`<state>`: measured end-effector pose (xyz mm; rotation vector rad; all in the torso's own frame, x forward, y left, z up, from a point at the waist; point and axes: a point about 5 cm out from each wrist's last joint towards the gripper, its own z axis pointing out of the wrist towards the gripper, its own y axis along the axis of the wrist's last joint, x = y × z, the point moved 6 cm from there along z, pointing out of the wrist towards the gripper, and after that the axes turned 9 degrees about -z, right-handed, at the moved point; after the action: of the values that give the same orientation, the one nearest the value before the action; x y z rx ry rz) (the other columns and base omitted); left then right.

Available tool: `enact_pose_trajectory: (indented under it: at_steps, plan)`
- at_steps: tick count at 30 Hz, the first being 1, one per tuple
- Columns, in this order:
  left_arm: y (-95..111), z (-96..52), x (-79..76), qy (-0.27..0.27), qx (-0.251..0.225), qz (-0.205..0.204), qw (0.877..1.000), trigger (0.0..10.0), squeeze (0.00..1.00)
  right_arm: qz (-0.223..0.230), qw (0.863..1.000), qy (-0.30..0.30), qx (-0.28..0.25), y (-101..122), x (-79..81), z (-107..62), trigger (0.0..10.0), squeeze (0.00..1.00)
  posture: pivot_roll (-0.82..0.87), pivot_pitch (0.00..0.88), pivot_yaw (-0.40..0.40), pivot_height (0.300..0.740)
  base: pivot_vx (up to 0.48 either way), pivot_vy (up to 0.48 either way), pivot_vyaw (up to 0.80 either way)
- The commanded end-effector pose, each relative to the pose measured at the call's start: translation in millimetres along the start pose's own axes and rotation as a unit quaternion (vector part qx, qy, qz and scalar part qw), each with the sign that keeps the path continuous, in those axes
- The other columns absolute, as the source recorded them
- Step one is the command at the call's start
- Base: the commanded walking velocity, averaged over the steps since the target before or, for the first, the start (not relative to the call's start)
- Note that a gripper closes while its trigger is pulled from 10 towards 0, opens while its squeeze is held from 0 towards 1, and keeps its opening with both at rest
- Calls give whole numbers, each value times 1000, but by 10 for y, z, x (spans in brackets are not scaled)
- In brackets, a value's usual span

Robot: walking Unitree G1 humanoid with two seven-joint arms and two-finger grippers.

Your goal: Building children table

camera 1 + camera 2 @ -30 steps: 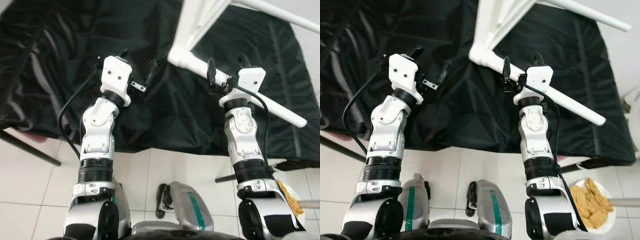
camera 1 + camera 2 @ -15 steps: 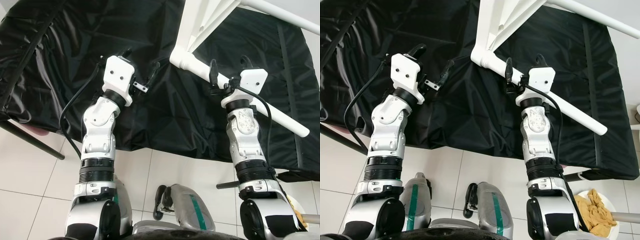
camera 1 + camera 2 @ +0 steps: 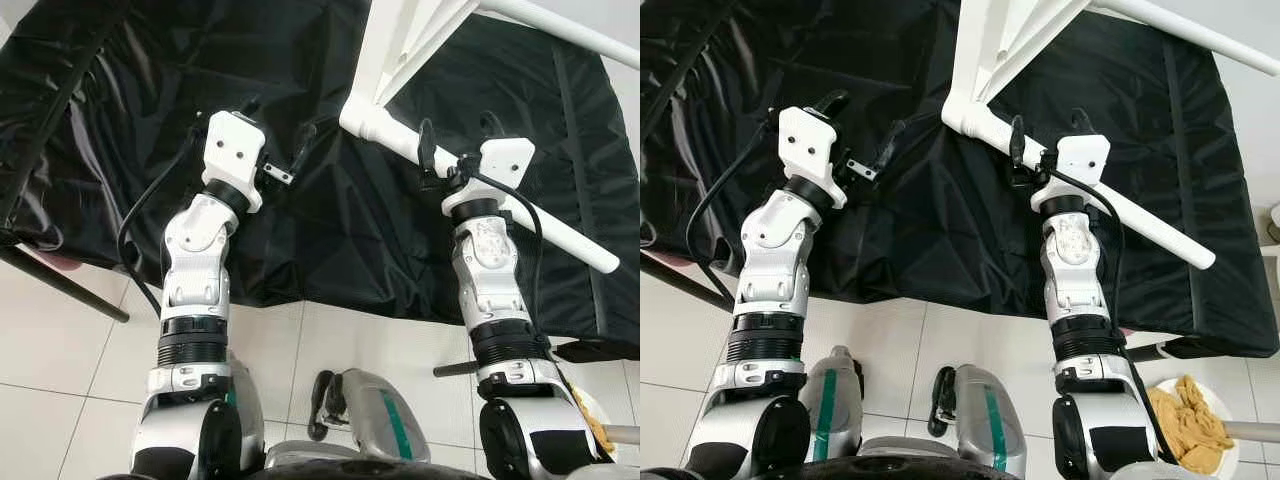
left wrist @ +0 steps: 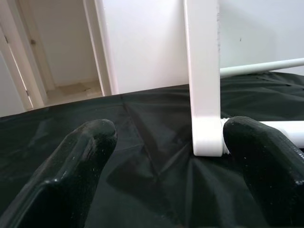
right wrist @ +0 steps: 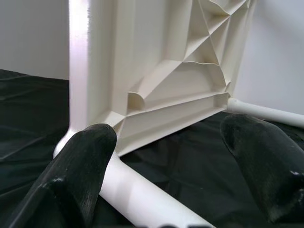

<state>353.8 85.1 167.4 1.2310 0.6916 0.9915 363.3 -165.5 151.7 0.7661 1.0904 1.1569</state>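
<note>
1. The white plastic table top (image 3: 400, 45) stands on its edge on the black cloth, its ribbed underside visible
2. One white round leg (image 3: 560, 228) is joined at its lower corner and lies slanting across the cloth

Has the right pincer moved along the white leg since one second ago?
No. The right pincer sits at the same spot above the white leg, near its joint.

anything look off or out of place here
The white table top stands on edge on the black cloth, one leg sticking out sideways. The right gripper is open above that leg.
</note>
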Motion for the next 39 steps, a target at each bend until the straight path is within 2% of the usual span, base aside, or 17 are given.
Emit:
enact_pose_trajectory:
  at_steps: [1,8,13,16,23,26,37,39]
  plan:
    - [-12,-65,225,125,-12,-5,992,10000,0,4,1000,-8,2,-22,-38,-15,10000,0,104,0,-74,740,0,0,0]
    - [-1,-40,217,118,-11,-2,993,10000,0,5,1000,-9,2,-20,-36,-4,10000,0,106,4,-72,740,0,0,0]
    - [21,63,74,69,-6,-1,998,10000,0,6,1000,-13,0,-9,-50,15,10000,0,109,12,-72,740,0,0,0]
    - [21,87,40,59,-5,1,998,10000,0,6,1000,-15,0,-8,-54,16,10000,0,108,12,-72,740,0,0,0]
    - [5,327,-226,-27,18,13,999,10000,0,6,1000,-26,-3,15,-105,16,10000,0,89,27,-52,740,0,0,0]
    - [-22,451,-306,-62,35,2,997,10000,0,5,999,-36,-3,19,-151,-42,10000,0,68,33,-35,740,0,0,0]
    - [-39,597,-273,-75,58,-11,995,10000,0,1,999,-41,-7,52,-170,-117,10000,0,24,46,-3,740,0,0,0]
    - [-41,736,-155,-57,81,-29,995,10000,0,1,999,-42,-16,119,-183,-177,10000,0,-9,59,20,740,0,0,0]
